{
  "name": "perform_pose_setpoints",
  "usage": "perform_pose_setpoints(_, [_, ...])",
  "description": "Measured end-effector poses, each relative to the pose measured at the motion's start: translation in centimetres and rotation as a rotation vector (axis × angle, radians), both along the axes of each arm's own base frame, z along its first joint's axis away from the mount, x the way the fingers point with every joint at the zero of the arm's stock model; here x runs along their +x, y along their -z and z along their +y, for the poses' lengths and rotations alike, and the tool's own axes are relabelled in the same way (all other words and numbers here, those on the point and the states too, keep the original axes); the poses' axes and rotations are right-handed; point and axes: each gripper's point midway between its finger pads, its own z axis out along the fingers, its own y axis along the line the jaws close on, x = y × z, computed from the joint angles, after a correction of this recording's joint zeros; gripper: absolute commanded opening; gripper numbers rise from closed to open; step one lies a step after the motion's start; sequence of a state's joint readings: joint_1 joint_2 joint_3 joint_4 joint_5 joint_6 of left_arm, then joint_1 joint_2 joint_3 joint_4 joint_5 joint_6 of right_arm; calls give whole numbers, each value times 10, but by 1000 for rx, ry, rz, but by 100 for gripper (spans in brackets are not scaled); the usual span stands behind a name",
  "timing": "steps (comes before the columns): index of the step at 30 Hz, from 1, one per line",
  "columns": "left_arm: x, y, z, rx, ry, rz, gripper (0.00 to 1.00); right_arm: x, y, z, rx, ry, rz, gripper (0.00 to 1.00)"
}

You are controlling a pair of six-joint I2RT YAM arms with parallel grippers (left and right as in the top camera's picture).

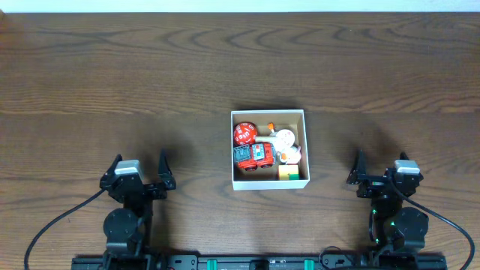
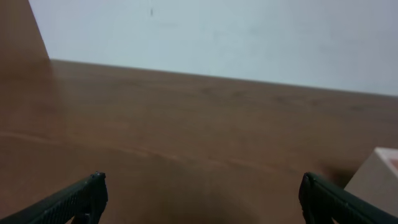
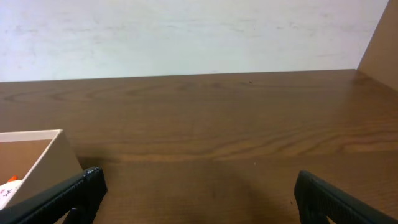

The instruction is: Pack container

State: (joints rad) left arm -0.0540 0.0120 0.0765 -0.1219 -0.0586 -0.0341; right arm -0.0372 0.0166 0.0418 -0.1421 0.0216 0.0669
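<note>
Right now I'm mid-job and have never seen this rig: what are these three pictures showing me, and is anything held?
Two robot arms sit at the bottom of the overhead picture, shot from above the wooden table. The left gripper and right gripper are both open and hold nothing. The other two pictures come from a camera on each wrist, looking out between that gripper's black fingers. Between the arms stands the white container, already holding small toys, among them a red toy car and a yellow-green block.
</note>
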Motion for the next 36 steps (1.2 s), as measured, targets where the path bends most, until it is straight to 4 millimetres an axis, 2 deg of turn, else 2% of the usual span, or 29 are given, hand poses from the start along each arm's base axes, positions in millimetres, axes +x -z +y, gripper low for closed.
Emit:
perform_pose_setpoints(2, [1,6,0,0,1,12,98,0,0,0,0,0,0,99])
perform_pose_setpoints(7, [1,4,0,0,0,-3,98,0,0,0,0,0,-1,99])
perform_pose_setpoints(16, [1,4,14,0,-56,-3,98,0,0,0,0,0,0,99])
perform_pose_setpoints(36, [2,5,0,-11,26,-1,98,0,0,0,0,0,0,99])
